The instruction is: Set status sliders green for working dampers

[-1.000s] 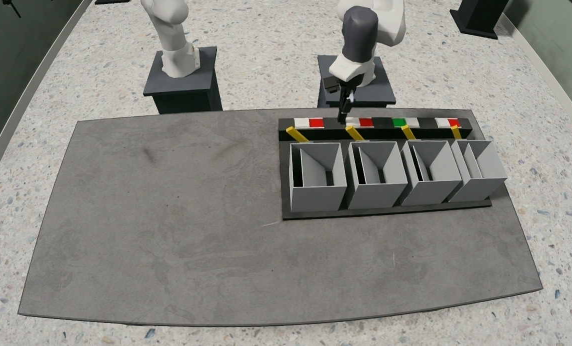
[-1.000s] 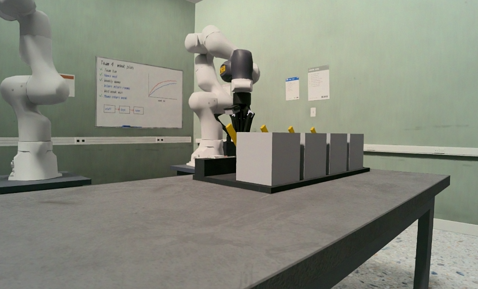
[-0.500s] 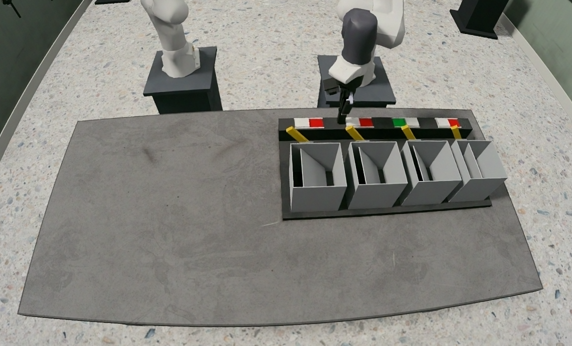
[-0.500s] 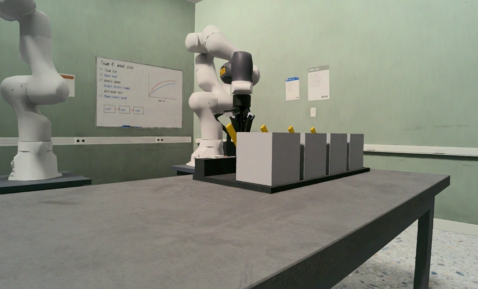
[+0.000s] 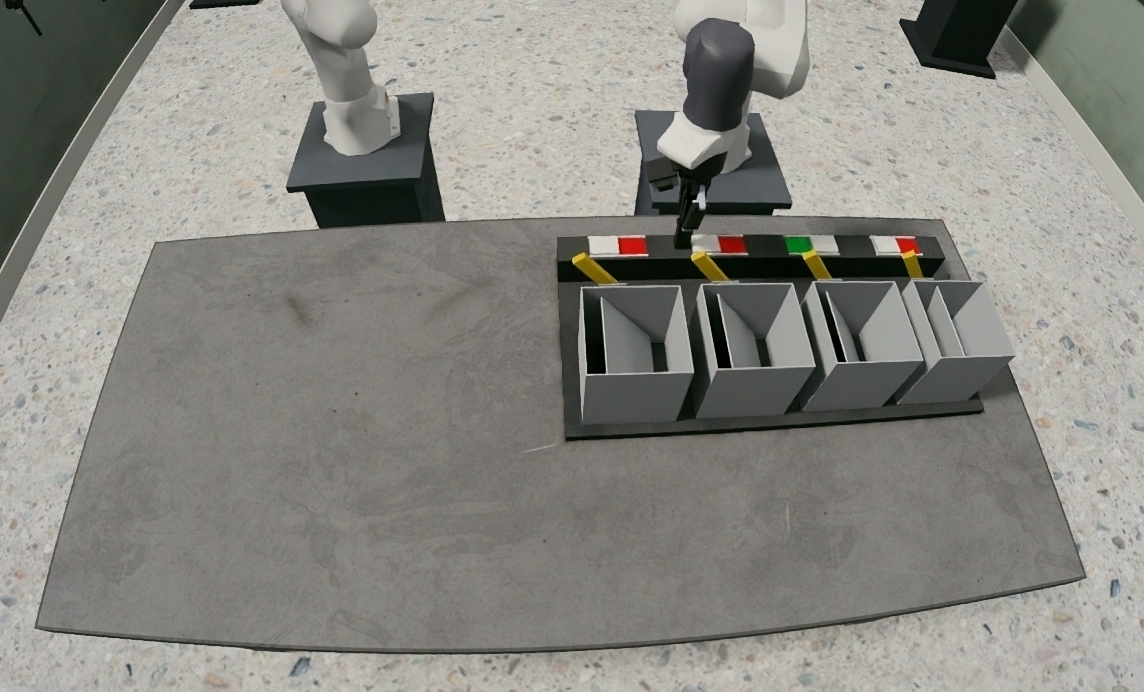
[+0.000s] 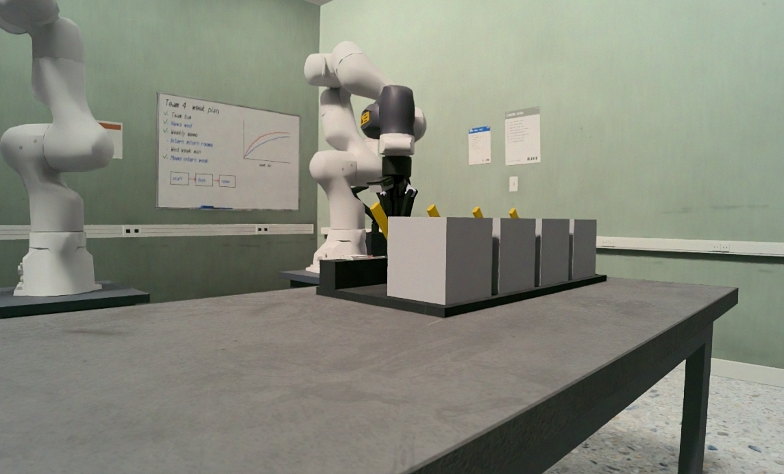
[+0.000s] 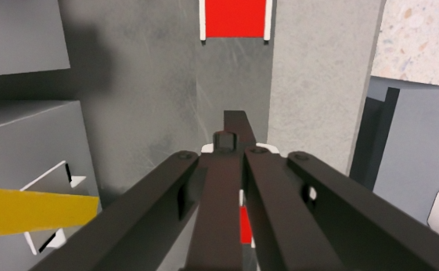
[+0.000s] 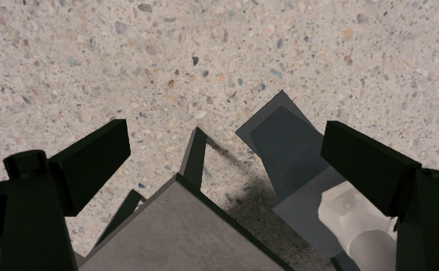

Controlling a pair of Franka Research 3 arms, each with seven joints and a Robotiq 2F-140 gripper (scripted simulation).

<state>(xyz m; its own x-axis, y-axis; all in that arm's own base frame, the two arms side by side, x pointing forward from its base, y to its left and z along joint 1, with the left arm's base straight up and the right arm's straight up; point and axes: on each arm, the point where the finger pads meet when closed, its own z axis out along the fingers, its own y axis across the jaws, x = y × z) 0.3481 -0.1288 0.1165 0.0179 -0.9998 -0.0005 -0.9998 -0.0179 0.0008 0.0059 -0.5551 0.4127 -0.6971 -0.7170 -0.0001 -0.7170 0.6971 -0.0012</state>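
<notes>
I'm in what looks like a lab, with office touches on its walls. My 2 white arms stand on dark pedestals (image 5: 305,176) (image 6: 59,303) beside a wide grey table (image 5: 344,516) (image 6: 265,383) over a speckled floor (image 5: 516,111) (image 6: 619,435) (image 8: 214,47). Around me are pale green walls (image 6: 648,147), with a white trunking strip (image 6: 277,229) carrying sockets. I see 1 whiteboard (image 6: 227,150) headed "Team 4 week plan", with ticked lines, 1 graph of 2 curves and 3 linked boxes, plus pinned notices (image 6: 522,135).
</notes>
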